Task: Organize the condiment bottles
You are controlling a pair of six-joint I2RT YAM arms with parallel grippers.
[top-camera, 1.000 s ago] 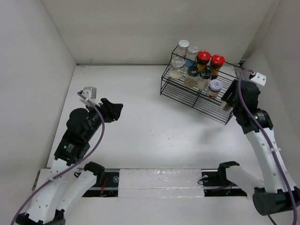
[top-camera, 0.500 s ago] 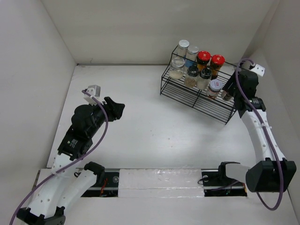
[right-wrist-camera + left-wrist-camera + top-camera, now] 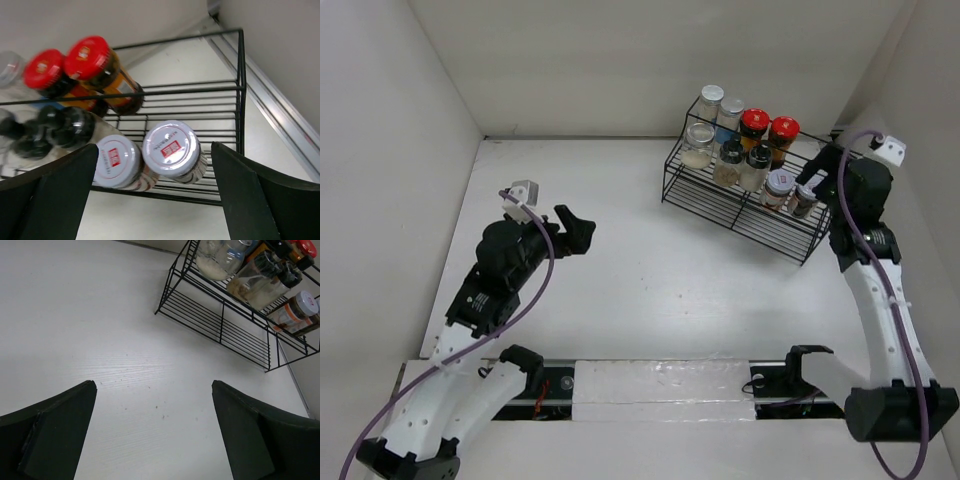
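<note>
The condiment bottles stand in the black wire rack (image 3: 735,222) at the back right. Two have red caps (image 3: 769,125), others are clear jars (image 3: 711,100) or black-capped bottles (image 3: 745,158). Two white-capped jars (image 3: 778,184) sit side by side on the upper tier. My right gripper (image 3: 823,168) hangs open just above the right-hand one (image 3: 171,148), whose lid lies between the spread fingers (image 3: 250,195) without touching them. My left gripper (image 3: 576,233) is open over bare table, empty (image 3: 153,383), far left of the rack (image 3: 221,322).
White walls close in the table on the left, back and right. The rack's right end (image 3: 240,90) stands close to the right wall. A metal rail runs along the near edge by the arm bases (image 3: 660,385).
The right gripper carried a white-capped jar to the rack's upper tier, set it beside the other, and opened. The left gripper opened wide and shifted slightly forward.
</note>
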